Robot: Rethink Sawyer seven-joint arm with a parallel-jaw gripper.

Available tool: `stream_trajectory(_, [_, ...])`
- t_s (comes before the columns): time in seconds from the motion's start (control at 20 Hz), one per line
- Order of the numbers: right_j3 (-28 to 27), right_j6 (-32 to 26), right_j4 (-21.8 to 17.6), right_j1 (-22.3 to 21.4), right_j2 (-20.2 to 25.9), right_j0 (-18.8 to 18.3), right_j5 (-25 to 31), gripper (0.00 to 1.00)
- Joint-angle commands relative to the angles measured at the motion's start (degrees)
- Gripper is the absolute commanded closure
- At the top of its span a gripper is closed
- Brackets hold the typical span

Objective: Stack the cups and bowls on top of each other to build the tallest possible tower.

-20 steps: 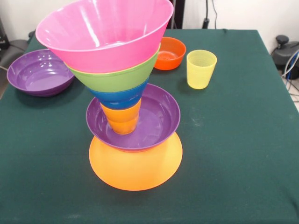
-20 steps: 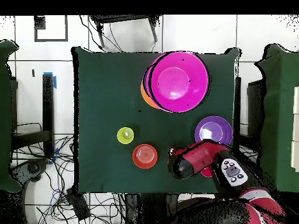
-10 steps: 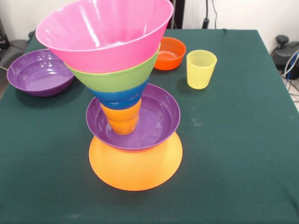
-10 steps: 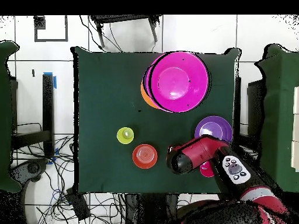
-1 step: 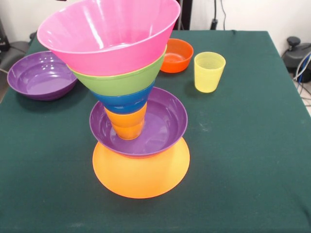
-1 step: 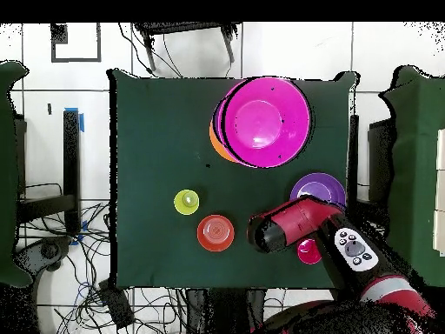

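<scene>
The tower stands on an upturned yellow-orange bowl (image 5: 141, 177). On it rest a purple bowl (image 5: 163, 121), an orange cup (image 5: 127, 124), a blue bowl (image 5: 124, 101), a green bowl (image 5: 121, 81) and a big pink bowl (image 5: 107, 34). From overhead the pink bowl (image 6: 261, 120) hides most of the tower. The gripper (image 6: 263, 237) shows only in the overhead view, under the arm's end, between the small orange-red bowl (image 6: 215, 232) and the loose purple bowl (image 6: 320, 187). A red-pink cup (image 6: 308, 251) peeks out beside the arm. The yellow cup (image 6: 186, 202) stands apart.
In the front view the loose purple bowl (image 5: 41, 75) sits at the far left. The orange-red bowl (image 5: 176, 55) and the yellow cup (image 5: 209, 71) stand behind the tower to the right. The red arm (image 6: 348, 252) crosses the table's edge near the robot's base.
In the overhead view the arm's end has turned slightly in place. The tower and the loose pieces have not moved.
</scene>
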Motion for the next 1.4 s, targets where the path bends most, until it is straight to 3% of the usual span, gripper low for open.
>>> stream_trajectory(0.05, [-13.77,-15.29,-1.55,7.16,8.56,-0.33,-2.79,0.0])
stream_trajectory(0.7, [-15.87,-18.82,-4.26,8.2,11.61,-2.74,-2.61,0.0])
stream_trajectory(1.4, [-17.31,-21.74,-3.37,9.14,14.37,-4.04,0.49,0.0])
